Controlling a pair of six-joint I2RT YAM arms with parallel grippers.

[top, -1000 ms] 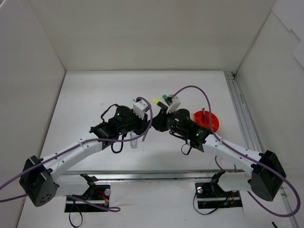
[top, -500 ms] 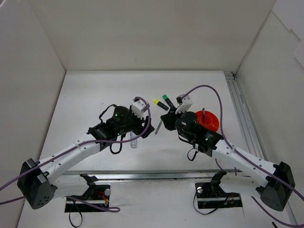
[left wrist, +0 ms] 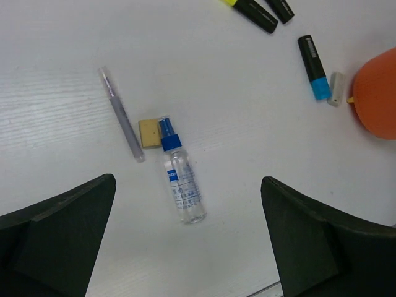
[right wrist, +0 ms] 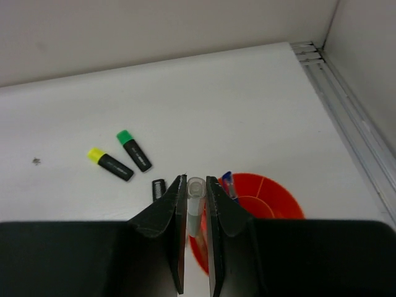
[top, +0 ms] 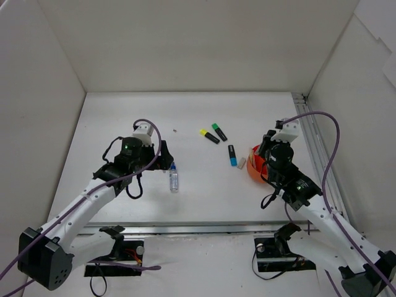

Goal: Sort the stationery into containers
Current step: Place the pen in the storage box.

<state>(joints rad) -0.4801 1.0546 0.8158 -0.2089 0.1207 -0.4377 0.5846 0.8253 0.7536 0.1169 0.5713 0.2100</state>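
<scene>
Here the divided orange pot (right wrist: 272,201) sits near the rail (top: 312,142) at the tabletop's (top: 124,117) three o'clock edge, a blue pen (right wrist: 228,184) inside. The right tool (right wrist: 196,182) hangs over it, clenched on a pale pen (right wrist: 195,213). Highlighters (top: 210,136) lie at its ten o'clock. The left tool (left wrist: 187,180), released, spreads above a small bottle (left wrist: 184,199) toward nine o'clock, open tabletop beyond.

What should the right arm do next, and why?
Probably lower a little and open the right end effector. It is shut on a pale pen hanging over the rim of the orange pot, where a blue pen stands, so letting go there should drop it in.
</scene>
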